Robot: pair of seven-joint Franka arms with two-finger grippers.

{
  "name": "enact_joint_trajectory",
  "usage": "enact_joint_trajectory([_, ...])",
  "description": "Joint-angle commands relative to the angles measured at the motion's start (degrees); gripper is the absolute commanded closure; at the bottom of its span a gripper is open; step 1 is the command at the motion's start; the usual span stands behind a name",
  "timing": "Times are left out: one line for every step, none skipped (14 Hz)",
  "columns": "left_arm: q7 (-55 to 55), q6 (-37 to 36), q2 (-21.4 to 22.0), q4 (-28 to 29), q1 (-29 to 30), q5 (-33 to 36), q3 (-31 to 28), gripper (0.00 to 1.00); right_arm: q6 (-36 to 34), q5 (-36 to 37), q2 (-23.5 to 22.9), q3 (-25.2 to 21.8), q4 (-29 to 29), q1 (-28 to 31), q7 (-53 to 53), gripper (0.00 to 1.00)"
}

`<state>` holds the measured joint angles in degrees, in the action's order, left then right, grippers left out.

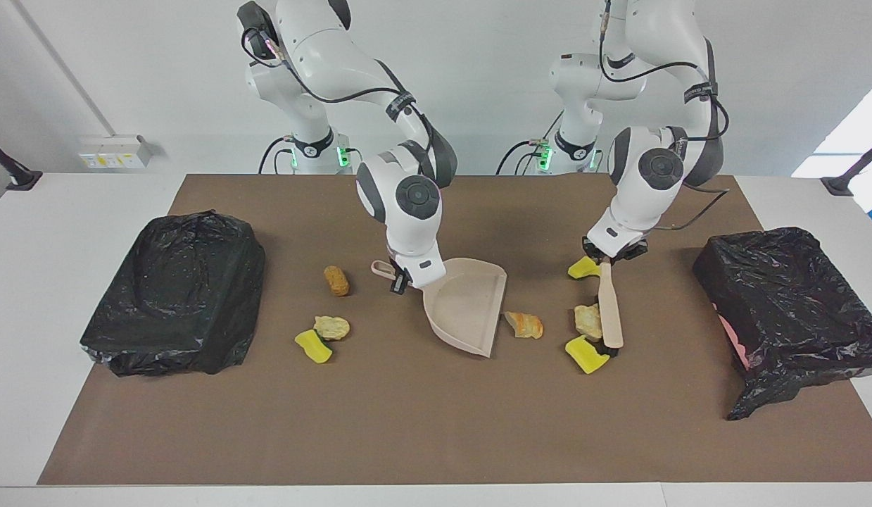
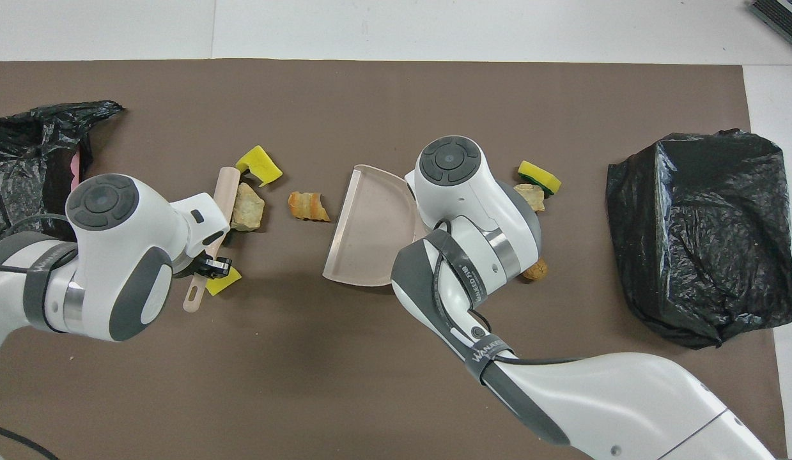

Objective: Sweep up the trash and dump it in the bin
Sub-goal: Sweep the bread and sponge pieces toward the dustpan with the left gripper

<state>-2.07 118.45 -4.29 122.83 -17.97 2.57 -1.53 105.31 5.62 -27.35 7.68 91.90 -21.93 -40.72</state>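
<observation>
Left gripper [image 1: 607,258] holds brush [image 1: 609,310] (apparently touching trash [image 1: 588,320]).

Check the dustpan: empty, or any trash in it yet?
Empty. The dustpan shows a bare tray in both views; the nearest bread lump lies just outside its open edge.

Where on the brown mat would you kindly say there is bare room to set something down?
The brown mat is bare along its edge farthest from the robots. It is crowded between the beige plastic dustpan and the beige black-bristled hand brush, where the trash lies.
</observation>
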Motion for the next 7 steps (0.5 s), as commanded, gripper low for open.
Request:
enact_joint_trajectory([0.4,1.4,0.9,1.2,-5.8,-4.0,-0.9,1.00,-2.3,1.5,1.7,0.5,1.6,-1.2,3.6,1.00])
enact_joint_trajectory([0.6,1.9,0.9,1.2,-7.2,-5.8,-0.8,1.00,-4.1,1.6,1.8,0.4,1.2,-1.6,3.8,1.00])
enact_joint_trajectory([0.4,2.5,1.0,1.1,-8.6,-7.8,-0.8,1.00,-5.2,1.6,1.8,0.5,1.1,-1.7,4.1,1.00])
enact_joint_trajectory([1.3,3.0,1.0,1.1,-10.3,-8.8,-0.8,1.00,-5.2,1.6,1.9,0.5,1.1,-1.8,4.2,1.00])
enact_joint_trajectory([1.2,3.5,1.0,0.7,-12.5,-8.8,-0.8,1.00,-5.1,1.6,2.0,0.5,1.1,-1.8,4.6,1.00])
enact_joint_trajectory([1.2,3.0,0.9,0.4,-13.0,-8.9,-0.8,1.00,-4.9,1.5,1.9,0.5,1.2,-1.8,4.9,1.00])
enact_joint_trajectory([1.0,2.3,0.9,0.0,-13.1,-8.9,-0.4,1.00,-4.8,1.5,1.9,0.5,1.1,-1.8,5.0,1.00])
